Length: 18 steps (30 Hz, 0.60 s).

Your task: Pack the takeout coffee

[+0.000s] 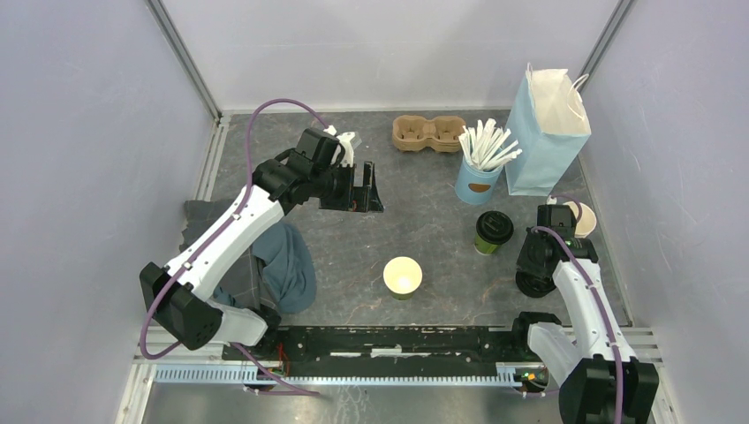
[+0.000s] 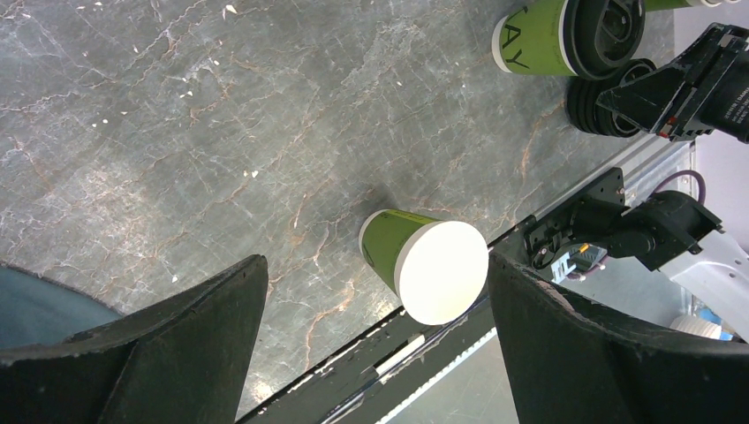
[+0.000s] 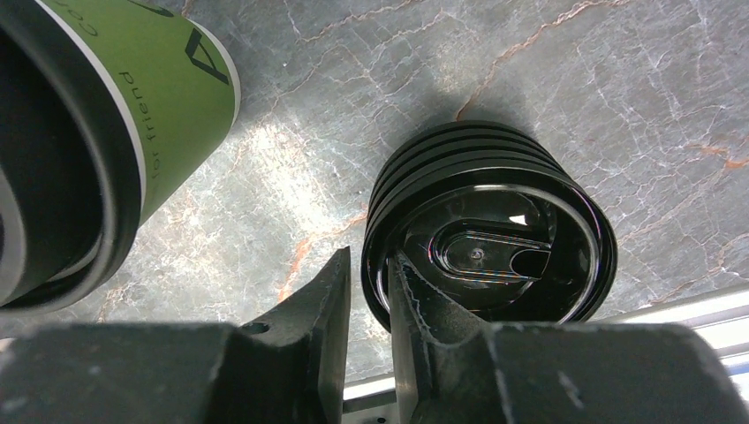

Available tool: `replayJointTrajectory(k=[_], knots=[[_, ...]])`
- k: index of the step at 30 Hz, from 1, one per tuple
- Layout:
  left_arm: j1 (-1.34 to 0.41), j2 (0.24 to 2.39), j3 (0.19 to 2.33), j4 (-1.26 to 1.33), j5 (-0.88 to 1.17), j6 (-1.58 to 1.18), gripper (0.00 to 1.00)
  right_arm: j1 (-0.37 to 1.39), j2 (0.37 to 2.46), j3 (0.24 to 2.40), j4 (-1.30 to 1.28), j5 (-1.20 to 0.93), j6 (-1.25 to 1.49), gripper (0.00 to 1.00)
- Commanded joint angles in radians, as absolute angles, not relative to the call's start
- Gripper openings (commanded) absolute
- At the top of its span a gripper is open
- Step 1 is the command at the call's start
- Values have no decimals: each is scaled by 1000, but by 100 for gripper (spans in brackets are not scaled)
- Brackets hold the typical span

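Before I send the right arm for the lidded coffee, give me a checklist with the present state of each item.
1. Takeout coffee upright, lid on: ok.
2. Blue bag upright, mouth open: ok.
3. Right claw free to take the cup: not ok. It straddles the rim of the lid stack, one finger inside and one outside.
4. Whether that rim is actually pinched: cannot tell.
5. Left claw open and empty: ok.
6. Way from the coffee to the bag: cannot tell. The stick cup stands right beside the bag, so lifting high first looks safer.
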<state>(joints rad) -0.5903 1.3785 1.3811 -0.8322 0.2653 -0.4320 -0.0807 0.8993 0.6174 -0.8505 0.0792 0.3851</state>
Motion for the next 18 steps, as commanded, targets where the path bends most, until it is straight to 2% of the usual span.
replayJointTrajectory(k=[1,18], knots=[[-590,1373,1415,-820,283,-392,100,-88,886,647,-841,64,382,28],[-590,1373,1413,-819,292,-393,100,-99,872,655,-864,39,371,24]])
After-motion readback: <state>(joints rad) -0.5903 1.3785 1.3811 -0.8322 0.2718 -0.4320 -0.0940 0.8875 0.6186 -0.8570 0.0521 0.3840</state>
